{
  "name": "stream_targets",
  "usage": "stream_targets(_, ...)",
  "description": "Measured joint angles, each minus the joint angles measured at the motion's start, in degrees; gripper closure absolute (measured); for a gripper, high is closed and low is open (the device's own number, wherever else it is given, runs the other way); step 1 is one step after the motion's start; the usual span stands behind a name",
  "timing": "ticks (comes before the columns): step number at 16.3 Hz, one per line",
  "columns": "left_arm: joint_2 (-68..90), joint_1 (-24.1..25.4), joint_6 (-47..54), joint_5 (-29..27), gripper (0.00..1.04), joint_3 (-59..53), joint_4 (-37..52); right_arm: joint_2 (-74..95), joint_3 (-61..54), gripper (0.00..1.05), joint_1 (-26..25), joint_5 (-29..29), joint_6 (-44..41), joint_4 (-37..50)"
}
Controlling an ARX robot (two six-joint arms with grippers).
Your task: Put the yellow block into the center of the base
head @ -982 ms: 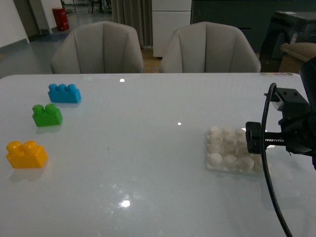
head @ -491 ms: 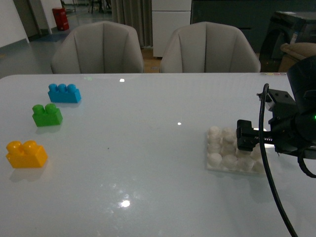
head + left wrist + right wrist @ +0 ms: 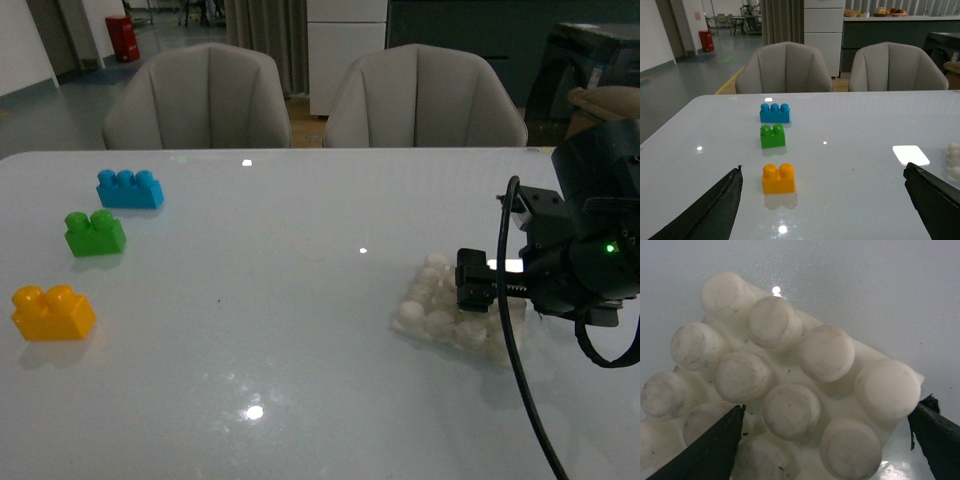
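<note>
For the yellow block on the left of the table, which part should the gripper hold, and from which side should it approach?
Likely from above with the left gripper, open now, closing on the two long flat side walls of the yellow block, below its studs. It stands upright, studs up, apart from the green brick, so those walls are free.

The right gripper (image 3: 476,288) hangs over the base (image 3: 425,318). The yellow block (image 3: 53,313) sits far left of the base.

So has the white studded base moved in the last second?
Yes. The base has slid left, toward the yellow block, which stayed put, and it has twisted slightly.
</note>
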Motion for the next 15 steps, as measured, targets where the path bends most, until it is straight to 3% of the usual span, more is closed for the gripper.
stream_targets(15, 0.0, 0.0, 0.0, 0.0, 0.07, 0.0, 0.0, 2.8, 4.2, 0.06, 8.5, -0.3, 2.5, -0.1)
